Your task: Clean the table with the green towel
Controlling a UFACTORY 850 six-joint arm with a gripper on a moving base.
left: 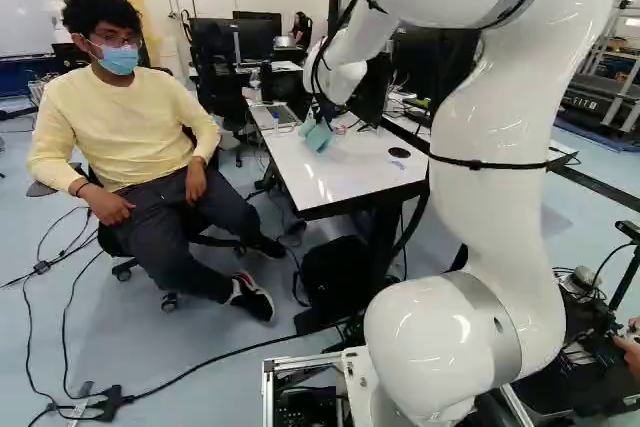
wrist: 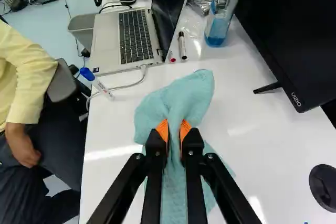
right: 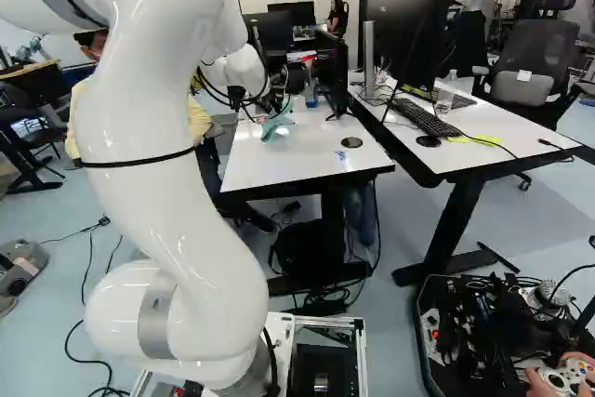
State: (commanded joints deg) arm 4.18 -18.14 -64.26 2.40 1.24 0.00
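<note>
two fingers (left: 321, 118) nearly together, green towel (wrist: 192, 94) pinched

fold of towel caught between the orange pads (wrist: 186, 129), both sides touching. rest of the towel spreads under and just ahead of the fingers, draped on the white worktop (wrist: 273, 150). laptop (wrist: 126, 38) open ahead of the fingers, off to one side; blue-capped marker (wrist: 97, 83) near it. black marker (wrist: 182, 45) and bottle of blue liquid (wrist: 217, 24) farther ahead, past the towel. monitor (wrist: 294, 35) on the opposite side from the laptop. round black disc (wrist: 324, 188) beside the fingers, well apart.
</note>
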